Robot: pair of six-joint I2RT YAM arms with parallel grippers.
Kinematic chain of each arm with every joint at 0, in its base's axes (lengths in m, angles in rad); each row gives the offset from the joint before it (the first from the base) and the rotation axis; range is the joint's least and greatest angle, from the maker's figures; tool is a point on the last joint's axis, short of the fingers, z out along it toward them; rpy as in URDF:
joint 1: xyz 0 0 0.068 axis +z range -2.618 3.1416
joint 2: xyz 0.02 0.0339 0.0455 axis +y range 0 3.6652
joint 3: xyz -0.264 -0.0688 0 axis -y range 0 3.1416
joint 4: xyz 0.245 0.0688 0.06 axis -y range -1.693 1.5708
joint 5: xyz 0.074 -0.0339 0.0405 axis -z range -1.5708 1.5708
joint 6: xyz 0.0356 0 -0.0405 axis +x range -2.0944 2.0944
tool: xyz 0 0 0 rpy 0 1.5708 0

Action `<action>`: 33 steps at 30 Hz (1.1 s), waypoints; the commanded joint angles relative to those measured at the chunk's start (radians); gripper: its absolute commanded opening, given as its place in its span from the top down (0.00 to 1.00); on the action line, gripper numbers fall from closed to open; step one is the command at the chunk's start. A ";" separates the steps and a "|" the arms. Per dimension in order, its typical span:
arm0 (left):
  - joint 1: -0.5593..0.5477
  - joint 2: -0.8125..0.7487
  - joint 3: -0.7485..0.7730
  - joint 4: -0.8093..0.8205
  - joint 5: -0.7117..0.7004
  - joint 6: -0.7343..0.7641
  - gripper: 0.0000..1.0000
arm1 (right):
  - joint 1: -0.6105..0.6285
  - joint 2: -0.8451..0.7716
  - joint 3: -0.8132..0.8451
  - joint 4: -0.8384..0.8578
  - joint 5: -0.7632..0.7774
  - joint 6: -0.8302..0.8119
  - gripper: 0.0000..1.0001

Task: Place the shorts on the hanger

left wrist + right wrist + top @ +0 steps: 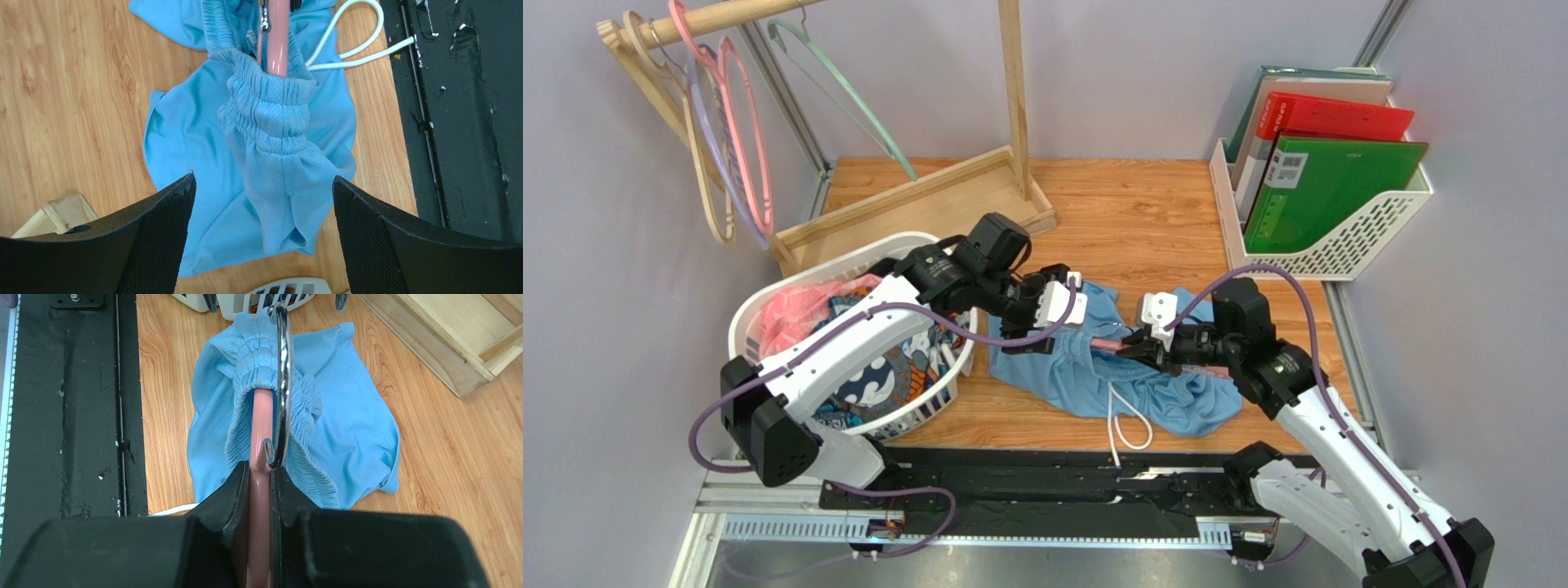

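Observation:
The light blue shorts [1161,380] lie bunched on the table, with the white drawstring [1127,423] looping toward the front edge. My right gripper [1151,349] is shut on the salmon-pink hanger [263,429]. The hanger's arm runs into the gathered waistband [258,361], and its silver hook [283,386] curves over the fabric. My left gripper [264,180] is open. Its fingers [166,208] stand apart on either side of a hanging fold of the shorts [270,141] without pinching it. The pink hanger [277,43] pokes out of the waistband at the top of the left wrist view.
A white laundry basket [750,321] at the left holds a pink garment [787,312] and a patterned cloth [873,386]. A wooden rack [916,202] stands at the back left with several hangers [744,147]. A white file holder [1339,245] with folders stands at the back right. A black strip [1075,490] edges the front.

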 commanded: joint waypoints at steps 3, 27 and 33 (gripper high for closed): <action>-0.024 0.022 -0.024 0.117 0.039 -0.030 0.14 | -0.005 -0.023 0.005 0.122 -0.047 0.010 1.00; -0.091 -0.016 -0.119 0.234 0.055 -0.053 1.00 | -0.299 0.004 0.293 -0.418 0.312 0.369 0.11; -0.100 -0.033 -0.119 0.234 0.040 -0.047 1.00 | -0.375 0.319 0.361 -0.526 0.398 0.412 0.15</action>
